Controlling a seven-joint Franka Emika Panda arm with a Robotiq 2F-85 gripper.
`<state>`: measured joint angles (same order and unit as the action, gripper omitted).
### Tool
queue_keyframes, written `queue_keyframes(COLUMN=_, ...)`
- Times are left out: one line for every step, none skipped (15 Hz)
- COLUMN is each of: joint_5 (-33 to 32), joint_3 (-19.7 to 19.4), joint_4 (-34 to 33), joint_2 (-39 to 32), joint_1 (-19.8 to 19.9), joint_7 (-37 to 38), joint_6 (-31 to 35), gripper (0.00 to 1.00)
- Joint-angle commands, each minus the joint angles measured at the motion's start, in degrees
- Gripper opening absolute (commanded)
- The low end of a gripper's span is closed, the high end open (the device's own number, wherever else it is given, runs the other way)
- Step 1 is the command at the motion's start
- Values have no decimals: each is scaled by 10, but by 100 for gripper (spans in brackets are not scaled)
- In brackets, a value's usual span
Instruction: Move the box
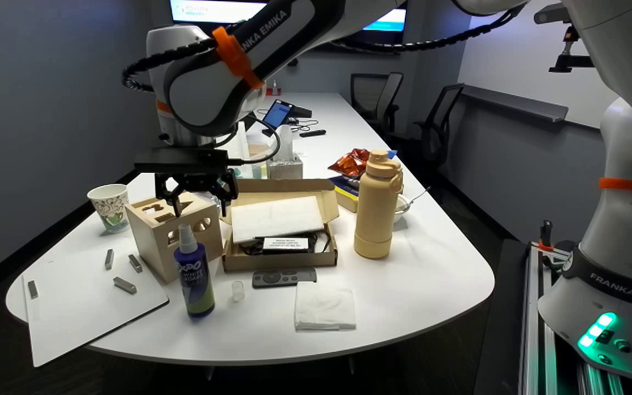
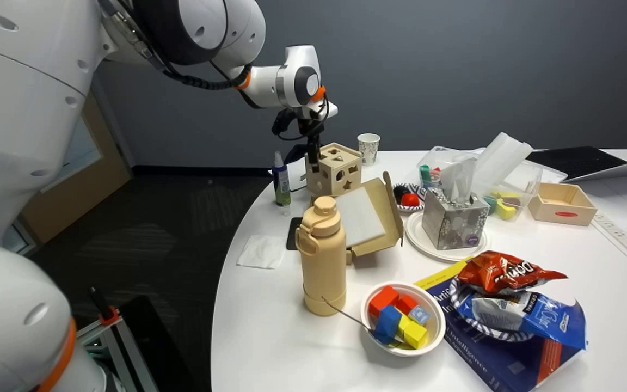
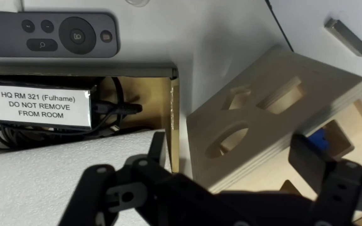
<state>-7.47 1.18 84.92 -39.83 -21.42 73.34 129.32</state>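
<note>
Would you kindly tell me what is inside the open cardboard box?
The open cardboard box holds black cables and a white-labelled black device. A white foam-like sheet covers much of its inside; whatever lies beneath cannot be seen.

The box point(image 3: 272, 125) was of pale bare wood, smooth and matt, and along its edges thin layers were visible, as in plywood. The gripper point(image 1: 201, 208) had a black, mainly matt surface. The remote point(image 3: 49, 34) looked like smooth grey plastic with a soft finish. The white sheet point(image 3: 42, 179) had a grainy surface, similar to foam, and the carton point(image 1: 280, 261) was of dull brown cardboard. The red snack bag point(image 2: 509, 272) shone like crinkled foil. The napkin point(image 1: 324, 306) looked papery, and the table point(image 1: 420, 291) was smooth, faintly glossy.
</note>
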Motion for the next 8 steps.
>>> queue_keyframes(joint_5=20, joint_3=4, joint_4=1, joint_2=1, joint_1=0, joint_7=5, joint_6=-23, gripper=100)
queue_keyframes(joint_5=23, joint_3=4, joint_4=1, joint_2=1, joint_1=1, joint_7=5, joint_6=-26, gripper=100)
queue_keyframes(joint_5=27, joint_3=5, joint_4=2, joint_2=2, joint_1=2, joint_7=5, joint_6=-33, gripper=100)
queue_keyframes(joint_5=32, joint_3=6, joint_4=4, joint_2=5, joint_1=4, joint_7=2, joint_6=-42, gripper=100)
queue_keyframes(joint_5=37, joint_3=7, joint_4=6, joint_2=7, joint_1=5, joint_7=2, joint_6=-51, gripper=100)
queue_keyframes(joint_5=43, joint_3=9, joint_4=6, joint_2=9, joint_1=7, joint_7=1, joint_6=-60, gripper=100)
queue_keyframes(joint_5=49, joint_3=10, joint_4=8, joint_2=12, joint_1=9, joint_7=-1, joint_6=-70, gripper=100)
queue_keyframes(joint_5=54, joint_3=11, joint_4=8, joint_2=13, joint_1=10, joint_7=-1, joint_6=-77, gripper=100)
